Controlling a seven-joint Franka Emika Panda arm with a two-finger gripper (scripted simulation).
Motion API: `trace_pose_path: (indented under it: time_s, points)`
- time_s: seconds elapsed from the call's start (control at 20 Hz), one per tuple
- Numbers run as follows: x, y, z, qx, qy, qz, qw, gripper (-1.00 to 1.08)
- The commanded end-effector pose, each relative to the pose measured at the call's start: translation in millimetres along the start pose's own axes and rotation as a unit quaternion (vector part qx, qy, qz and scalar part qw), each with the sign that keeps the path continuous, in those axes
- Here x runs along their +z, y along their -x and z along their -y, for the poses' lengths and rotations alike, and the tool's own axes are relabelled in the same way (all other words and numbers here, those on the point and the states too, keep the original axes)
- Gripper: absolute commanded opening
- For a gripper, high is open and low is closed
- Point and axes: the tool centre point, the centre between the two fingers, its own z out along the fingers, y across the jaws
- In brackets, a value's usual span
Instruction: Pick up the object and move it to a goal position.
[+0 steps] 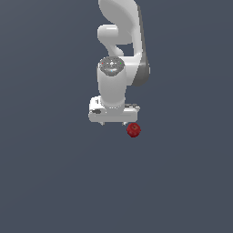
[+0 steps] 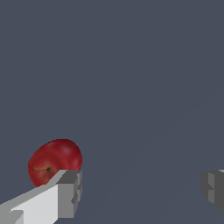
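One red apple-like ball [image 2: 54, 161] lies just outside your gripper [image 2: 142, 190], beside one finger [image 2: 70, 192]. Your gripper stands spread wide, grasping nothing.

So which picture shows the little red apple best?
The wrist view. There the apple looks big, and you can see its shiny skin and dark stem spot, just behind one finger of the open gripper. In the exterior view the apple is only a tiny red ball below the gripper.

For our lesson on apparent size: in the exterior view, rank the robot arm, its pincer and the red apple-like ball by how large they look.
1. Robot arm, largest.
2. Pincer.
3. Red apple-like ball, smallest.
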Motion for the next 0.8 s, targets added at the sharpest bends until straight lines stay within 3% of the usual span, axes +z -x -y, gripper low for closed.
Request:
trace_pose_path:
  time_s: [0.0,0.45,0.75]
  points:
    - [0,0,0,0.0,0.0,0.0,1.0,1.0]
    - [11,6,-12,-0.005,0.008,0.02,0.9997,1.0]
    - [12,6,-9,-0.012,0.008,0.019,0.9997,1.0]
